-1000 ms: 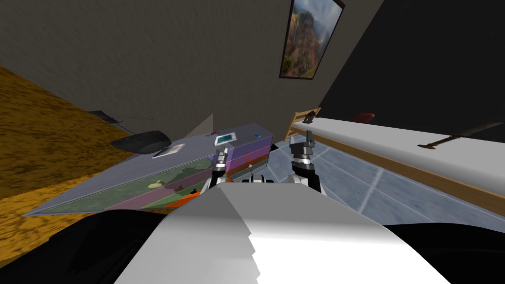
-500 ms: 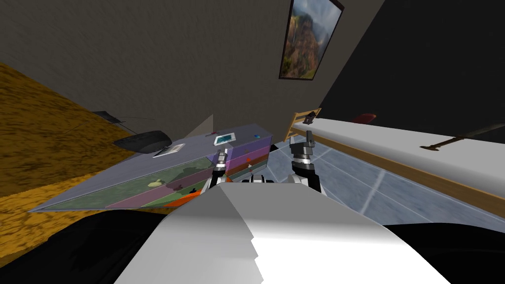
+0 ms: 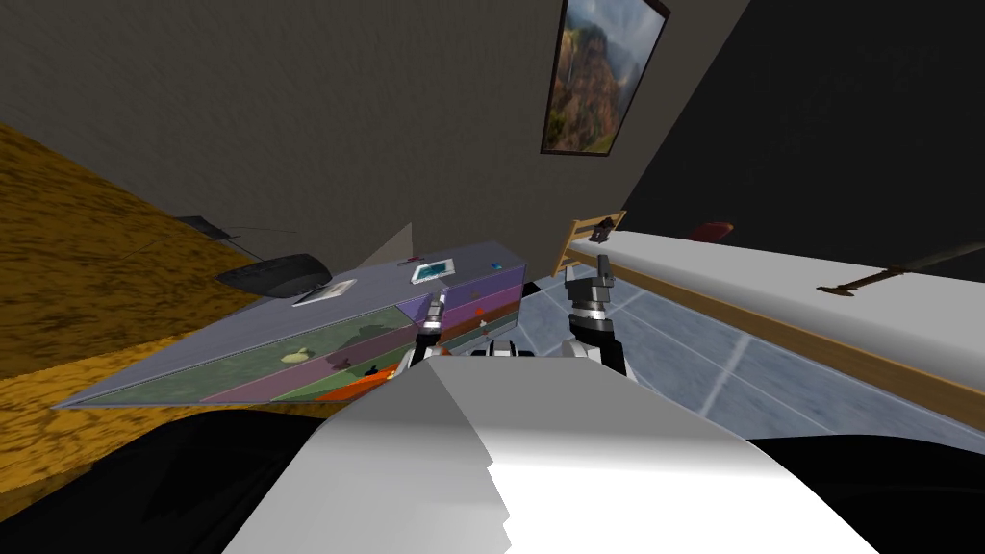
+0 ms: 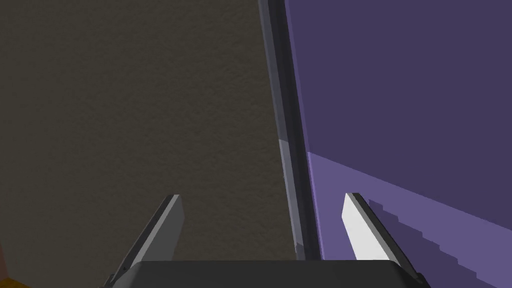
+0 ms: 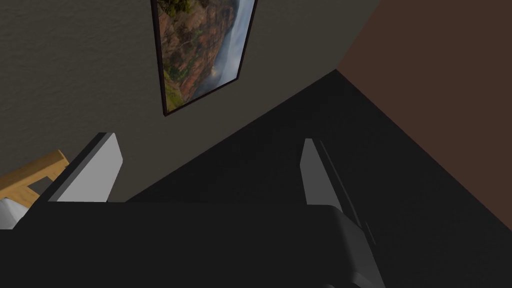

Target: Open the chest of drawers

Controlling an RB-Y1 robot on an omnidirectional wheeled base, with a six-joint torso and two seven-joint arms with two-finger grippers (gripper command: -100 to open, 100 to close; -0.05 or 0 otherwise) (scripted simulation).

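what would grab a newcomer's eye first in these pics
The long chest of drawers with purple, green and orange fronts, ahead on my left, draws the eye first. The open left gripper hangs right at the edge of a purple front. Next come the framed landscape picture high on the wall and the long white bed in its wooden frame on my right.

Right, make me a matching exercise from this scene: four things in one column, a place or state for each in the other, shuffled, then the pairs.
Column one
1. left pincer
2. right pincer
3. framed picture
4. chest of drawers

Column two
A. hangs on the wall
B. open, near the bed's wooden end
C. bears a flat teal-faced item on top
D. open, astride the edge of the purple front

Pairs: 1-D, 2-B, 3-A, 4-C
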